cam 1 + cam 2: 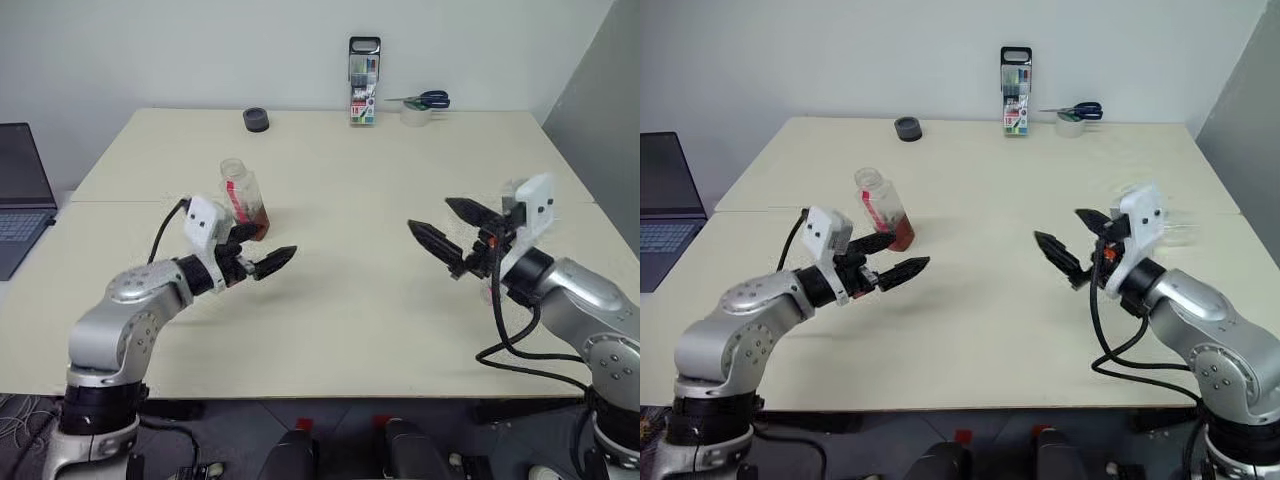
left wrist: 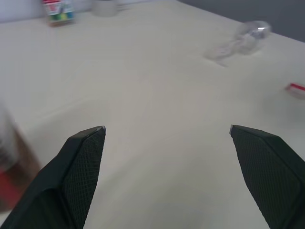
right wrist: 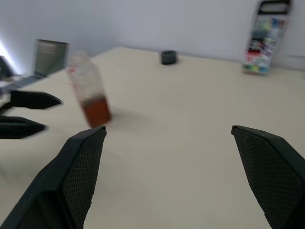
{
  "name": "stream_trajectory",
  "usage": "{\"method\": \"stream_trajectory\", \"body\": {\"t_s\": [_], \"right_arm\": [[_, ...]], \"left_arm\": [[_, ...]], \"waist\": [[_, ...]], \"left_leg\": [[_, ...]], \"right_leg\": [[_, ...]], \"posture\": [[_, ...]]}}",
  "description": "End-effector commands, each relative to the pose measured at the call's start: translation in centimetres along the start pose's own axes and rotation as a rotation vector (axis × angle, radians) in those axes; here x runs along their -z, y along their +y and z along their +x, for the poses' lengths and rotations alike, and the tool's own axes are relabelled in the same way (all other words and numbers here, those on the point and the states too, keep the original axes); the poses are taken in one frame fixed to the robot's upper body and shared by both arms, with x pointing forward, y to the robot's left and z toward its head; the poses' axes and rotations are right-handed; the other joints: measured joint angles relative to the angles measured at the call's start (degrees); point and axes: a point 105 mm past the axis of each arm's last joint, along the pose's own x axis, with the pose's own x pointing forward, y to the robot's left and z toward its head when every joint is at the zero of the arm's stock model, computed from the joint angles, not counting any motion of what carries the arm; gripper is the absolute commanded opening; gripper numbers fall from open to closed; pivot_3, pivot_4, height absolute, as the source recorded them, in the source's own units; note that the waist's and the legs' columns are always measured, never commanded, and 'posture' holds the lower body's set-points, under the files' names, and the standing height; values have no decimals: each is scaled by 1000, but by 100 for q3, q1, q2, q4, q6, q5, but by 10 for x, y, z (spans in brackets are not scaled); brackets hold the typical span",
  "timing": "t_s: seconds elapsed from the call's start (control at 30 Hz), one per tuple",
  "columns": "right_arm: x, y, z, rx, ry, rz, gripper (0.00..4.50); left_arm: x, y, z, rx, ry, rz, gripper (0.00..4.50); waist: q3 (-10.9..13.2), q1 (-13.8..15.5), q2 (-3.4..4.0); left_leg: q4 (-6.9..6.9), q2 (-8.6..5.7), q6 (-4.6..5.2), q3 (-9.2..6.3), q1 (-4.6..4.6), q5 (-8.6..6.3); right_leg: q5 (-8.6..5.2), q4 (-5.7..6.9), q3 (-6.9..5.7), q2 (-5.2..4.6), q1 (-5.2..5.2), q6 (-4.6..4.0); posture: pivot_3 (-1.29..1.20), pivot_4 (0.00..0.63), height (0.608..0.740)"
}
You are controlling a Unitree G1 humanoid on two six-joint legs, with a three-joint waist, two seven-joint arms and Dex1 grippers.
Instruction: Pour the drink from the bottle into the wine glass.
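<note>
From the head, the bottle [image 1: 243,197] stood on the table [image 1: 350,300] just behind the left gripper [image 1: 262,250], a little drink [image 1: 258,218] in its base; both grippers' jaws gaped, empty, the right gripper [image 1: 445,235] well apart. The left wrist view showed the wine glass [image 2: 243,39] (blurred, its pose unclear). The right wrist view showed the bottle upright near the laptop [image 3: 49,56].

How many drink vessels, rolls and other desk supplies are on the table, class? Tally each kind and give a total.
Drink vessels: 2, the bottle and the wine glass
Rolls: 2, the dark roll and the white roll
Other desk supplies: 2, the marker pack and the scissors
Total: 6
</note>
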Motion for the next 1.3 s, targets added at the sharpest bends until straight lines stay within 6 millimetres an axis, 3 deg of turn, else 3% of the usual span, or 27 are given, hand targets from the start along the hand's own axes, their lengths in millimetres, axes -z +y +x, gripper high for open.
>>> {"method": "stream_trajectory", "body": {"t_s": [0.03,0.3,0.53,0.7,0.9,1.13,1.3], "right_arm": [[12,-34,-7,250,21,46,4500],[40,-77,-3,550,-20,446,4500],[48,-89,20,610,-114,842,4500],[48,-110,28,661,-193,1070,4500],[45,-121,47,654,-230,1169,4500],[54,-124,69,677,-216,1226,4500],[65,-137,77,717,-233,1248,4500]], "left_arm": [[-15,-16,9,148,-12,65,4455],[-22,-14,26,206,-32,115,4455],[-22,-17,30,198,-51,114,4455],[-20,-14,31,166,-65,95,4455],[-18,-15,31,165,-66,93,4455],[-18,-19,35,180,-71,92,4455],[-20,-24,36,212,-72,92,4455]], "waist": [[0,-15,0],[1,-71,5],[3,-66,10],[3,-71,12],[6,-91,19],[6,-132,21],[6,-137,21]], "left_leg": [[0,2,0,0,0,0],[-7,10,-1,8,5,0],[-7,7,-1,5,1,0],[-6,5,1,6,0,0],[-8,10,2,10,2,-1],[-8,12,2,13,2,-1],[-8,11,2,14,2,-1]], "right_leg": [[0,0,0,1,0,0],[0,5,12,13,-7,-2],[1,4,12,13,-9,-3],[1,4,11,14,-9,-3],[1,7,13,29,-10,-3],[2,9,17,38,-11,-4],[2,9,18,38,-10,-4]], "posture": [[0,150,740],[0,150,740],[0,150,740],[0,150,740],[0,150,740],[0,150,740],[0,150,740]]}}
